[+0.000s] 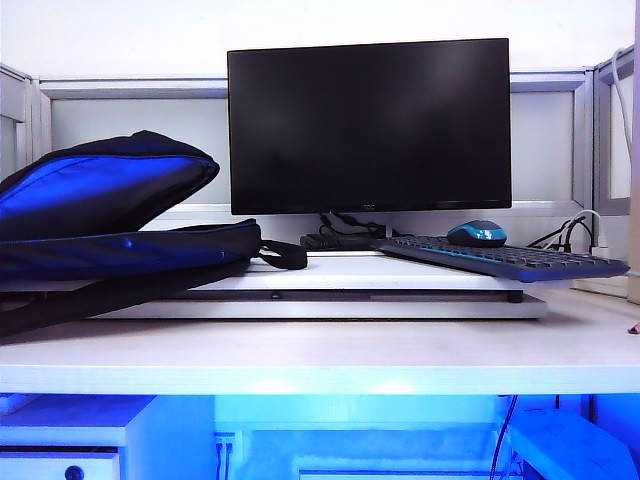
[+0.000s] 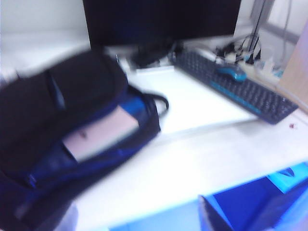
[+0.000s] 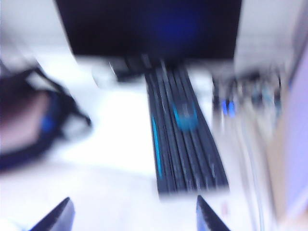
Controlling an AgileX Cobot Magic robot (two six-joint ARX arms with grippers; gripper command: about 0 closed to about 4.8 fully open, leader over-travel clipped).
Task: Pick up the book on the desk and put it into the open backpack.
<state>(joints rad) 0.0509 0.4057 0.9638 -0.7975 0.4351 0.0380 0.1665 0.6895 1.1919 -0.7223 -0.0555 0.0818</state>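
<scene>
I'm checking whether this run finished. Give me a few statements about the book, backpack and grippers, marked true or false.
1. The book lies inside the backpack. True.
2. The mouse sits on the keyboard. True.
3. The right gripper holds the book. False: its jaws are open and empty, above the desk.
4. The backpack is zipped shut. False: it gapes open, blue lining showing.
5. The left gripper is out of view. True.

Bare white desk (image 1: 330, 345) lay free between the soft black blue-lined backpack (image 1: 110, 225) and the flat black keyboard (image 1: 500, 258); the black monitor (image 1: 368, 125) blocked behind.
</scene>
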